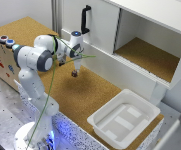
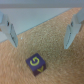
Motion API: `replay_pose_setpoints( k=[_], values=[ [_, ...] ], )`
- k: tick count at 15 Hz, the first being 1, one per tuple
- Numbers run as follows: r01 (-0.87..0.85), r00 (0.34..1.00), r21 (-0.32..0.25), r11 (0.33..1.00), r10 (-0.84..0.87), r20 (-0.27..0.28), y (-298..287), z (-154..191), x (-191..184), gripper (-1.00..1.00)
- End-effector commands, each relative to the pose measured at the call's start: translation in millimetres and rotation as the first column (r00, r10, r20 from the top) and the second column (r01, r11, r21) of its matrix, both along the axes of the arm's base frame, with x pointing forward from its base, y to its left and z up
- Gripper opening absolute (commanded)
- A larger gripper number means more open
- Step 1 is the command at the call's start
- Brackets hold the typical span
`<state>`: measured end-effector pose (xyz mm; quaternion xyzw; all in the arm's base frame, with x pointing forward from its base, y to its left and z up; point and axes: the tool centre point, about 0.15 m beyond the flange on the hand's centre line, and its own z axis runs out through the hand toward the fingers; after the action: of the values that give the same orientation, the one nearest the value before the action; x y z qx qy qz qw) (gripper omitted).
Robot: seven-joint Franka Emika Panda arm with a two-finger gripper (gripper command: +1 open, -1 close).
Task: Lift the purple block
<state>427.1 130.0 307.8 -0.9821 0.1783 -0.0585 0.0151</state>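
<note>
The purple block is a small dark purple cube with a yellow letter on its top face. It lies on the cork surface. My gripper is open, its two pale fingers standing wide apart on either side of the view. The block sits beyond the fingertips, apart from both and untouched. In the exterior view the gripper points down over the cork tabletop in front of the cabinet. A small dark shape shows at its tips, which I cannot separate from the fingers.
A white plastic bin stands at the exterior view's lower right. A white cabinet with a black handle and an open cork-floored compartment rises behind the gripper. A wooden box with buttons stands at the left.
</note>
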Motion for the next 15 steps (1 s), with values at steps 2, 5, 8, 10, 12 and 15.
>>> replay_pose_setpoints(
  k=[2, 5, 8, 10, 12, 15],
  values=[
    [-0.504, 0.863, -0.066, 0.861, 0.499, -0.077, 20.5, 7.5, -24.7, 1.0],
    [-0.61, 0.792, -0.012, 0.792, 0.61, -0.028, 19.7, -9.3, -17.3, 1.0],
    [-0.593, 0.805, 0.013, 0.805, 0.593, -0.009, 19.5, -32.0, -2.9, 1.0],
    [-0.586, 0.81, 0.025, 0.81, 0.586, -0.005, 24.7, -53.1, 11.1, 1.0],
    [-0.529, 0.848, 0.049, 0.847, 0.53, -0.013, 16.5, -72.5, 17.8, 1.0],
    [-0.529, 0.847, 0.056, 0.847, 0.531, -0.028, 12.5, -81.8, 20.9, 1.0]
  ],
)
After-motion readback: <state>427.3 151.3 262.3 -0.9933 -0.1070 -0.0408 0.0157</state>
